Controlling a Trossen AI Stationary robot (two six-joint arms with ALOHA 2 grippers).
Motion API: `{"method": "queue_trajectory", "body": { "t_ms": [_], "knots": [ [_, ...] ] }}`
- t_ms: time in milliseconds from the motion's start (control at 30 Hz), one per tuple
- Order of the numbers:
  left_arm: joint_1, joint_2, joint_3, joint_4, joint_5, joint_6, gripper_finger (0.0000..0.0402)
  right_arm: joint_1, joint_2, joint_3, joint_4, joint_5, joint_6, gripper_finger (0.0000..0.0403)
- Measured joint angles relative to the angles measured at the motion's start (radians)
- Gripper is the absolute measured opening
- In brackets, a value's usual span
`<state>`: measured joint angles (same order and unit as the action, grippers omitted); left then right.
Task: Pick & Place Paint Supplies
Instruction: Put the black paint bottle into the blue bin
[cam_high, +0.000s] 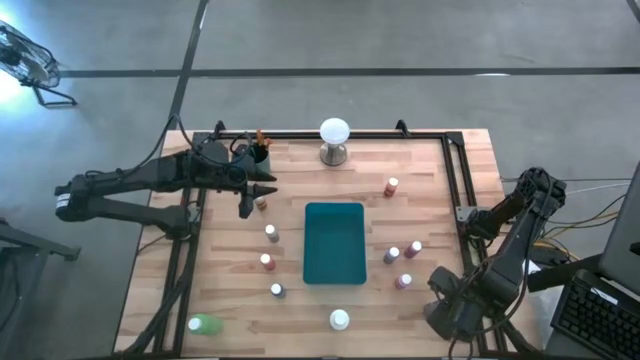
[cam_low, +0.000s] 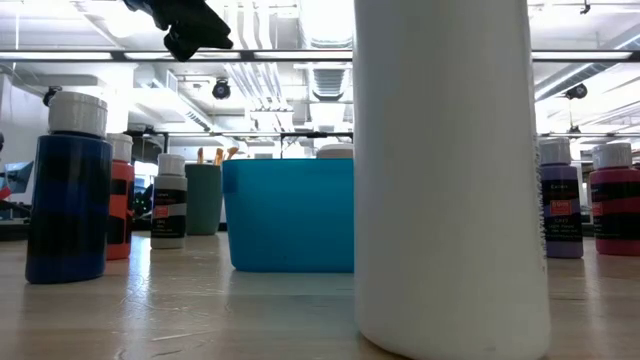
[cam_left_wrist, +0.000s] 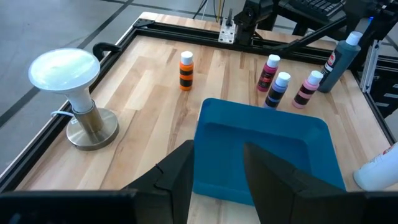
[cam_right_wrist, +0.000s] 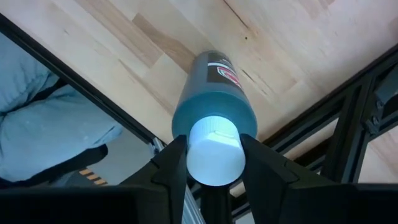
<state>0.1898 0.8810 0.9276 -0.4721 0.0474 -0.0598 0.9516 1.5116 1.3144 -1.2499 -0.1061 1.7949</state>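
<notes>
My right gripper (cam_high: 452, 305) points down at the table's near right corner, shut on a dark teal bottle (cam_right_wrist: 211, 93) with a white cap; the arm hides the bottle in the high view. The bottle also shows in the left wrist view (cam_left_wrist: 339, 59). My left gripper (cam_high: 250, 195) is open and holds nothing. It hovers tilted downward at the far left, pointing toward the teal tray (cam_high: 335, 243). Small white-capped bottles stand upright on the wood on both sides of the tray, among them an orange one (cam_high: 391, 187) and a purple one (cam_high: 392, 255). A cup with brushes (cam_high: 258, 150) stands at the far left. My right gripper has the bottle's white cap (cam_right_wrist: 214, 163) pinched between its two fingers, one on each side. The fingers come from above, pointing down. The bottle hangs or stands upright below them over the wood; I cannot tell whether its base rests on the table.
A white ball lamp on a metal base (cam_high: 334, 140) stands at the far edge. A large white bottle (cam_high: 340, 320) and a green one (cam_high: 205, 323) are near the front edge. A black frame rail (cam_high: 455, 180) runs along the right side. Light blue cloth (cam_right_wrist: 50, 124) shows beyond the edge.
</notes>
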Motion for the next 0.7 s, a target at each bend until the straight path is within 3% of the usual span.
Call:
{"method": "queue_trajectory", "body": {
  "t_ms": [467,700],
  "knots": [
    [0.000,0.000,0.000,0.000,0.000,0.000,0.0142,-0.004,-0.032,0.133,-0.166,0.008,-0.045,0.0116],
    [0.000,0.000,0.000,0.000,0.000,0.000,0.0142,-0.064,-0.053,0.284,-0.261,0.137,-0.160,0.0116]
  ]
}}
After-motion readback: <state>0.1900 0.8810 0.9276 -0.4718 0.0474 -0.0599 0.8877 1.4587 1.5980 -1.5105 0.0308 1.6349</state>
